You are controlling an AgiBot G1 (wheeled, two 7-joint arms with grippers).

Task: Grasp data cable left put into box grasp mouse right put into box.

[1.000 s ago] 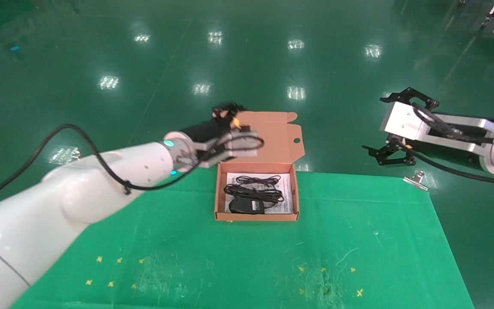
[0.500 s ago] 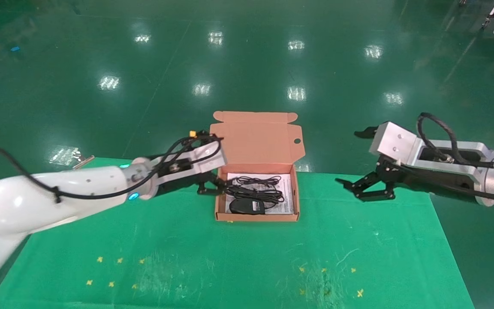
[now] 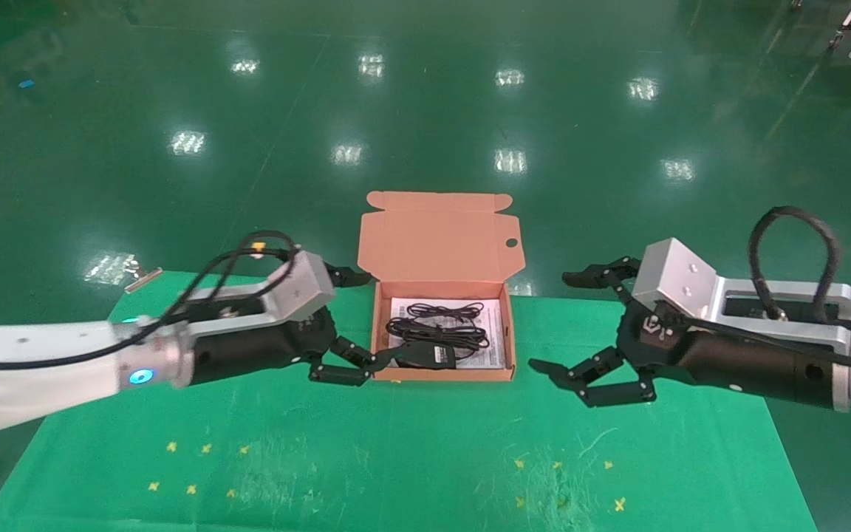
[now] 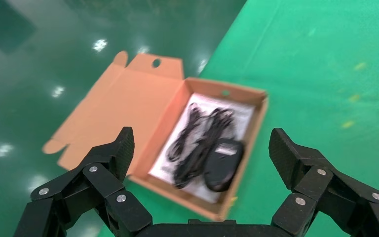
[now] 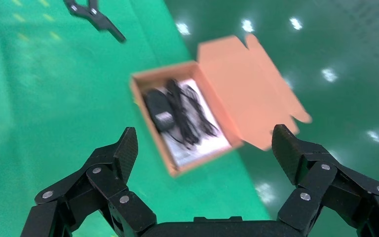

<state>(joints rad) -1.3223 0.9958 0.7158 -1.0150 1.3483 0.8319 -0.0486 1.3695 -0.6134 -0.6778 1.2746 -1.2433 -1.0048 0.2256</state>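
The box (image 3: 440, 374) stands open at the back middle of the green table, its lid flap (image 3: 440, 236) leaning back. On its white leaflet floor lie the data cable (image 3: 436, 331) and, nearer me, the black mouse (image 3: 425, 355). My left gripper (image 3: 363, 322) is open and empty just left of the box, high over the cloth. My right gripper (image 3: 555, 322) is open and empty a short way right of the box. The left wrist view shows the box (image 4: 259, 133), mouse (image 4: 223, 158) and cable (image 4: 197, 143) beyond my open left gripper (image 4: 201, 138). The right wrist view shows the box (image 5: 150, 133) and mouse (image 5: 159, 108) beyond my open right gripper (image 5: 203, 134).
The green cloth (image 3: 425, 443) covers the table, with small yellow cross marks near the front. A metal clip (image 3: 143, 275) sits at the back left corner. Shiny green floor lies beyond the back edge. The left gripper (image 5: 94, 15) shows far off in the right wrist view.
Both arms have moved at about the same height, still well above the table. The left gripper swung from by the lid to the box's left side; the right gripper moved in toward the box's right side.
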